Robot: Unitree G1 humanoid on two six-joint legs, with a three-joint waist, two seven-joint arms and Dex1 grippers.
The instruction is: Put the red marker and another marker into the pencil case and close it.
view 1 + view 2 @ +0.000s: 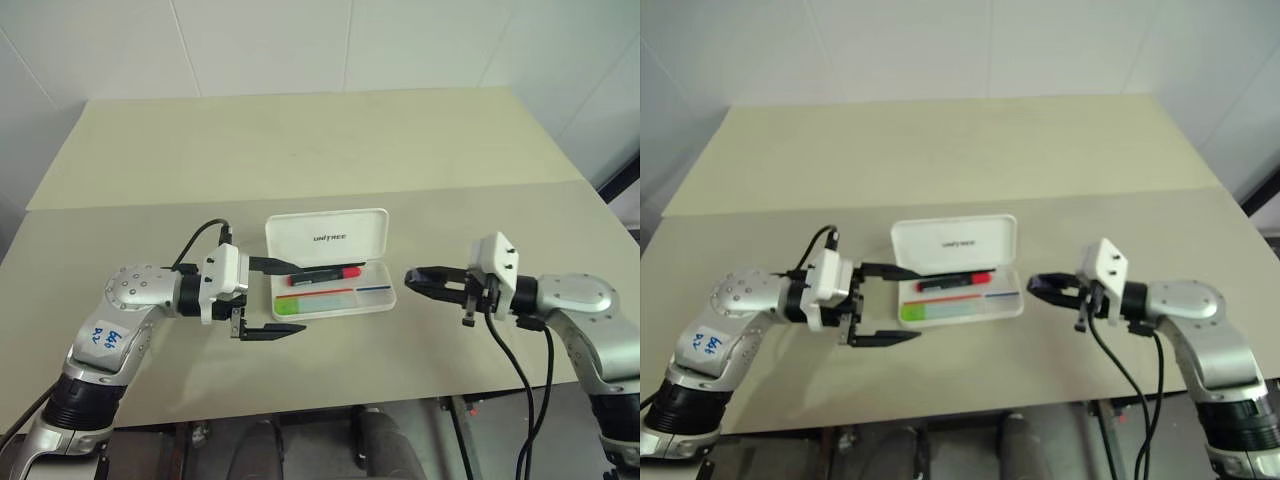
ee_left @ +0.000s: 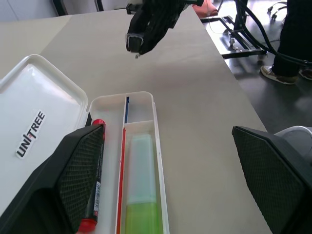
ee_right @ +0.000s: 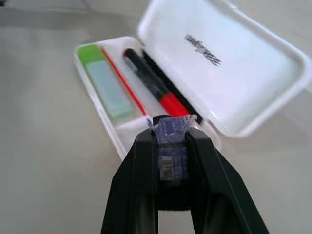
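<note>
White plastic is the stuff of the pencil case, which lies open near the middle of the table with its lid standing up at the far side. The red marker already lies in the rear trough of the tray, red cap toward the robot's right. A flat green and pale-blue block lies in the front trough, parallel to it, green end toward the robot's left. Thin red and blue lines show between the two troughs; what they are cannot be told. The left gripper hovers at the left end of the case with its fingers spread wide and empty, one finger reaching over the back of the tray near the lid's hinge, the other out in front of the case. The right gripper hangs just beside the right end of the case, clenched tight on a small scrap of blue tape rather than on any marker. Only the red marker seems to be packed, so the step in hand looks like putting what the right gripper holds into the case. Closing it then calls for getting behind the raised lid, tipping it forward and pressing it flat, with one gripper steadying the light tray so it doesn't slide.
</note>
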